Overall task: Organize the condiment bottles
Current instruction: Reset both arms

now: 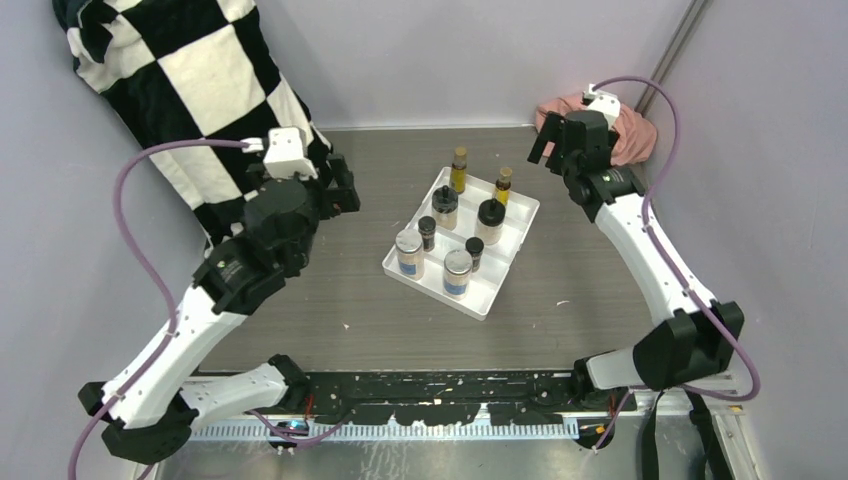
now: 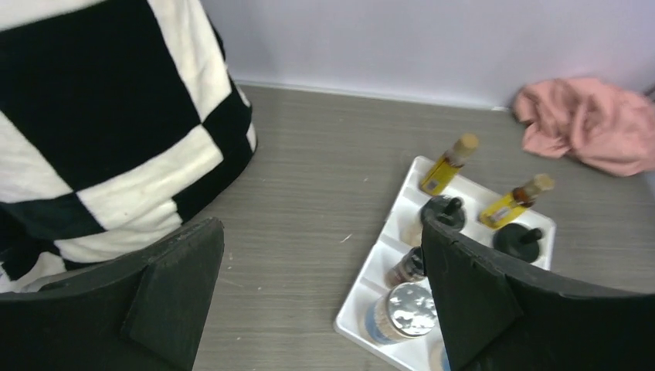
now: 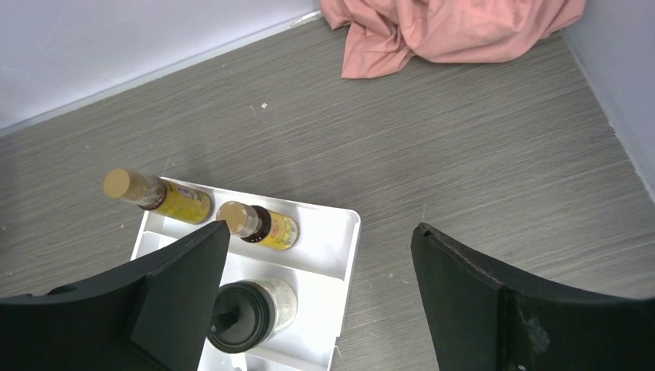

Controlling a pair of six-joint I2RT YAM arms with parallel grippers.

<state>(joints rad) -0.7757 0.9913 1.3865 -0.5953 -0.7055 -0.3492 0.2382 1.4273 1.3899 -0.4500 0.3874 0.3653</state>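
Several condiment bottles stand in a white tray (image 1: 489, 287) at mid-table. At the tray's far end are two slim yellow bottles (image 1: 459, 168) (image 1: 503, 185) with brown caps. Two black-lidded jars (image 1: 445, 207) (image 1: 490, 221) follow, then two small dark bottles (image 1: 427, 232) (image 1: 474, 252). Nearest me are two silver-lidded jars (image 1: 409, 252) (image 1: 457, 272). My left gripper (image 1: 342, 186) (image 2: 318, 224) hangs open, left of the tray, with nothing between its fingers. My right gripper (image 1: 547, 146) (image 3: 320, 229) is open and empty, above the table just beyond the tray's far right corner (image 3: 351, 218).
A black-and-white checkered cloth (image 1: 190, 70) hangs over the far left corner, close behind the left arm. A pink cloth (image 1: 632, 128) lies bunched in the far right corner behind the right gripper. Walls close in the back and both sides.
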